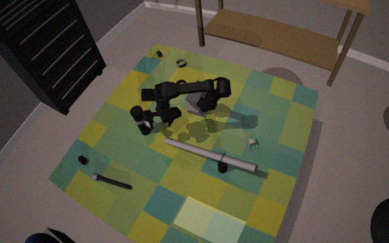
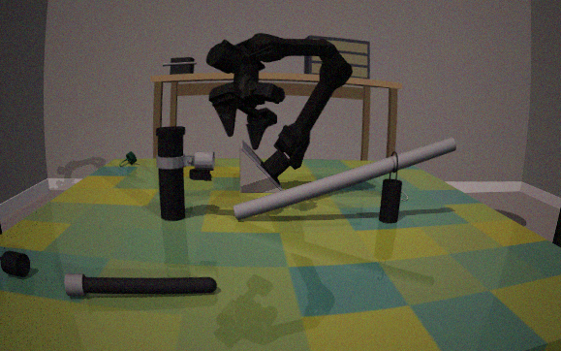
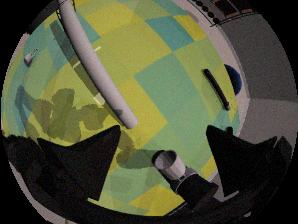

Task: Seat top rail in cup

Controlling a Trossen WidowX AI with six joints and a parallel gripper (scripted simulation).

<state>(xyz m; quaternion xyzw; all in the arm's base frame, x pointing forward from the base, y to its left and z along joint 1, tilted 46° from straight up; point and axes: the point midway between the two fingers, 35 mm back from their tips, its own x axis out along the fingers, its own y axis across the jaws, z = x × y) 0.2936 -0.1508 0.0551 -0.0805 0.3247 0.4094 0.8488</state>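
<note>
While my tool (image 1: 162,121) (image 2: 243,142) (image 3: 165,129) hangs released, the rail (image 1: 210,154) (image 2: 347,180) (image 3: 95,65) slants up rightward from exterior-frame centre, its near end low and right of the cup (image 1: 148,125) (image 2: 204,160) (image 3: 170,164); I'd lift, then go left.

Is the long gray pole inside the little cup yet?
Out: the gray pole's low end lies apart from the cup.

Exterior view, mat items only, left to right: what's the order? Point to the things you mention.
Black knob-like piece (image 1: 82,160) (image 2: 15,264), black rod with a pale end cap (image 1: 114,182) (image 2: 148,285) (image 3: 217,89), big post (image 2: 171,194), rail-end cup (image 2: 204,160) (image 3: 170,164), top rail (image 1: 210,154) (image 2: 308,188) (image 3: 97,67). Left out for overlap: green-topped clip, arm's base, short post.
</note>
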